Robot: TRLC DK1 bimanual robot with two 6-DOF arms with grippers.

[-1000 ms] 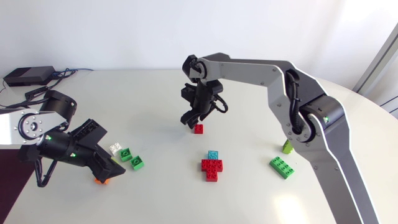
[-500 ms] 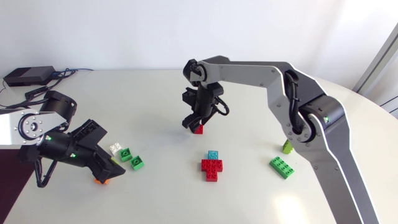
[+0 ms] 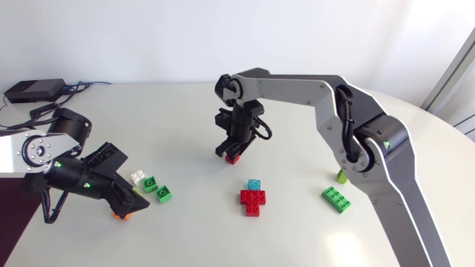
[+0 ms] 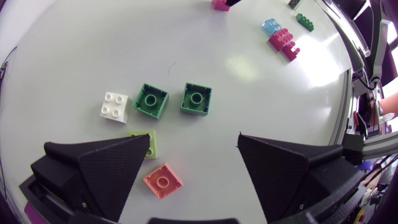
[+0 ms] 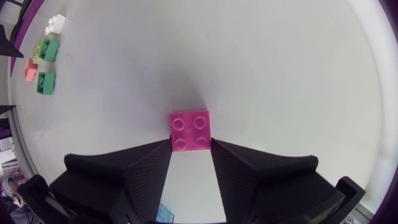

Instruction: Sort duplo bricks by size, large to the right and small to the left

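Fingertips (image 5: pixel 157 154) of the right gripper (image 5: pixel 191 144) pinch the small red brick (image 5: pixel 190 127); the left gripper (image 4: pixel 194 139) gapes wide, holding nothing.

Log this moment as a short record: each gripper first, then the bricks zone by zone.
left gripper: open; orange brick lies on the table below its fingers
right gripper: at the red brick, mid-table; grip unclear
left zone: white brick, green brick, second green brick, lime brick partly under a finger
middle: red cluster, blue brick touching it
right zone: long green brick; yellow-green brick by the right arm's elbow
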